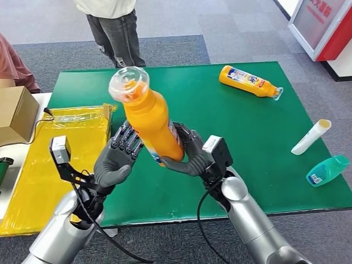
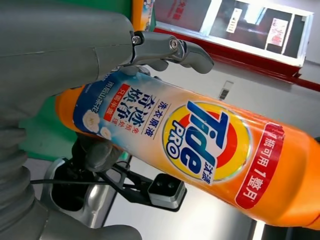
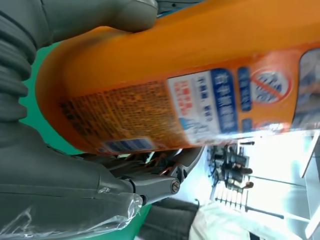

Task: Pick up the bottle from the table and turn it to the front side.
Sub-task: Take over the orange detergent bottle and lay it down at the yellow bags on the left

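Observation:
An orange Tide bottle (image 1: 153,124) is held up above the green mat (image 1: 257,159), tilted, with its clear cap (image 1: 128,83) pointing up and away. My right hand (image 1: 188,154) grips its lower body from the right. My left hand (image 1: 116,159) is beside the bottle on the left, and its fingers (image 1: 127,140) touch the side without wrapping it. In the left wrist view the bottle's (image 2: 196,145) front Tide PRO label faces the camera, with my left hand (image 2: 56,55) along its edge. The right wrist view has the bottle's (image 3: 170,75) back label and my right hand (image 3: 56,190) around it.
A second orange bottle (image 1: 249,81) lies at the mat's far right. A white tube (image 1: 311,136) and a teal bottle (image 1: 328,170) lie near the right edge. A yellow bag (image 1: 49,165) and a cardboard box (image 1: 16,113) sit left. A person (image 1: 116,33) stands beyond the table.

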Controlling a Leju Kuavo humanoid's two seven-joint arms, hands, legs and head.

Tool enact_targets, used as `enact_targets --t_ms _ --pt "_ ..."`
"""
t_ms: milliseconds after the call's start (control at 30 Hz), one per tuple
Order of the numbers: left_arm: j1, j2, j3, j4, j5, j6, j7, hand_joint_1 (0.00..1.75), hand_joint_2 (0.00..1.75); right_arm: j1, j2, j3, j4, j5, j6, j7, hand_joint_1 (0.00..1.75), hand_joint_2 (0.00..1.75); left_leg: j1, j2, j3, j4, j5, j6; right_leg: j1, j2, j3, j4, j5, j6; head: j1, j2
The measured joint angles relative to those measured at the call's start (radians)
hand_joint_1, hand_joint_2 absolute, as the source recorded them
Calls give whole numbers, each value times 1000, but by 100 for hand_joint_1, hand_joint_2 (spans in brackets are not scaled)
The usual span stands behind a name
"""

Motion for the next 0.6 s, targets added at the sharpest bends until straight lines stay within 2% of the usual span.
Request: enact_targets --t_ms 200,600 --pt "-48 13 -35 -2 -10 36 11 0 175 0 3 21 5 39 -28 0 175 175 0 0 0 0 0 0 0 0 0 0 0 0 0 0" --pt "-152 6 -96 -12 -37 78 32 0 175 1 15 71 48 79 -50 12 175 175 0 0 0 0 0 0 0 0 0 0 0 0 0 0"
